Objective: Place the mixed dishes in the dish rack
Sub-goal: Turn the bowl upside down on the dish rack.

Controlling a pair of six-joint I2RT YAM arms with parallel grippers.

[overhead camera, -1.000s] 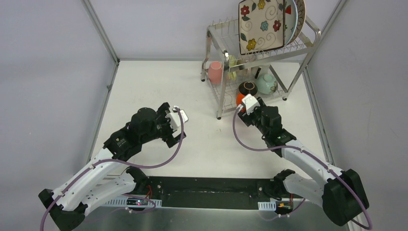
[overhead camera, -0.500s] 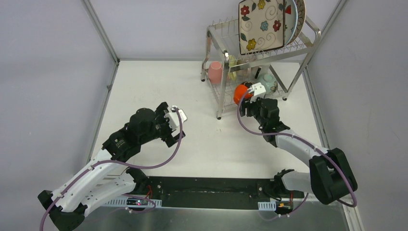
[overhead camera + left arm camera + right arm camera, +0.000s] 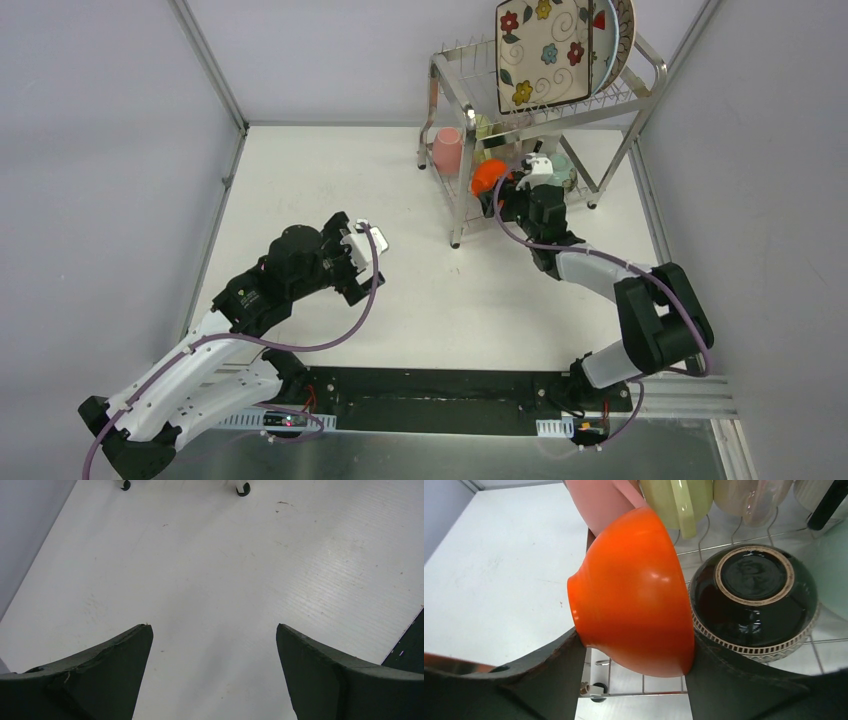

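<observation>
My right gripper (image 3: 500,190) is shut on the orange bowl (image 3: 488,176) and holds it on its side over the front left of the dish rack's (image 3: 445,75) lower shelf. In the right wrist view the orange bowl (image 3: 636,592) sits between my fingers (image 3: 544,672), next to the upside-down brown bowl (image 3: 754,597). The square floral plate (image 3: 545,50) and a round plate (image 3: 622,30) stand on the top tier. The pink cup (image 3: 447,148) and the mint bowl (image 3: 560,165) are on the lower shelf. My left gripper (image 3: 365,262) is open and empty over the table, also in the left wrist view (image 3: 214,645).
Pale green and cream cups (image 3: 681,500) stand at the back of the lower shelf. The rack's feet (image 3: 243,487) show at the top of the left wrist view. Metal frame posts (image 3: 210,65) stand at the table's corners.
My right arm has reached forward and left, carrying the orange bowl from in front of the rack to over its lower shelf. The left arm has not moved.
</observation>
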